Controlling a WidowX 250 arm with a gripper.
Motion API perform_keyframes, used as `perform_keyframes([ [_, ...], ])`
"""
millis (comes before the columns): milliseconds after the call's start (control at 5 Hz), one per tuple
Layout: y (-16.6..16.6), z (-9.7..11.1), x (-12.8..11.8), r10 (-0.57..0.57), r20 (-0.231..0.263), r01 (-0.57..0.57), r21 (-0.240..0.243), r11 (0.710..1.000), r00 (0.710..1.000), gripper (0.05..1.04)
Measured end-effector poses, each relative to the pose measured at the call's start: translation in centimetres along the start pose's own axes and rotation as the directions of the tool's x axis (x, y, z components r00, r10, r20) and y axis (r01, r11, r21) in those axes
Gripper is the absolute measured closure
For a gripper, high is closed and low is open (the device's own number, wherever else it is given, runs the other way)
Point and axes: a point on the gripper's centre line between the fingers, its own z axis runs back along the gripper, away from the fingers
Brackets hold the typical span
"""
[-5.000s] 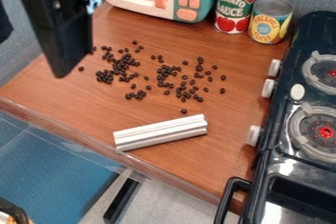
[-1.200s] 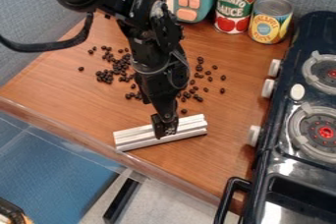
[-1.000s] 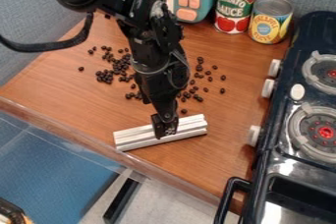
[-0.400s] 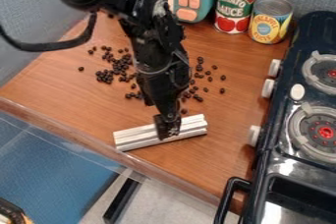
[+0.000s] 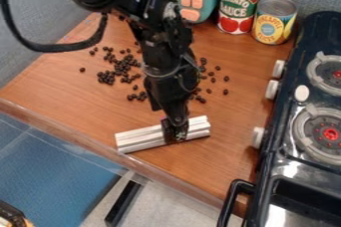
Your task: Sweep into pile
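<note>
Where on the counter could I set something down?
Bare counter lies between the pale bar and the stove, and between the bar and the dark beans. It is crowded among the beans and where the gripper covers the bar.

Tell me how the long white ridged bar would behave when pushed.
The bar is probably stiff, as its long edges run straight. Lying low on its side, with angular rather than round faces, it would likely slide along the counter instead of rolling or tipping.
</note>
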Motion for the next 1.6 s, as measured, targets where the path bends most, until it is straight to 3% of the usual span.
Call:
perform_keyframes([
  [200, 0.2, -0.3, 0.0, 0.004, -0.021, -0.004, -0.003, 1.0, 1.0, 0.097],
  [400, 0.3, -1.0, -0.9, 0.01, -0.09, -0.011, -0.011, 1.0, 0.996, 0.202],
  [600, 0.2, -1.2, -1.3, 0.011, -0.137, -0.012, -0.008, 1.0, 0.991, 0.51],
  [800, 0.0, -1.2, -1.3, 0.026, -0.213, -0.023, 0.017, 1.0, 0.977, 0.732],
  [1000, 0.0, -1.3, -1.3, 0.055, -0.251, -0.046, 0.039, 0.998, 0.966, 0.74],
  [1200, 0.2, -0.9, -0.6, 0.12, -0.242, -0.114, 0.039, 0.993, 0.963, 0.74],
  [1600, 0.6, 1.8, 4.8, 0.324, -0.118, -0.33, -0.033, 0.943, 0.939, 0.741],
])
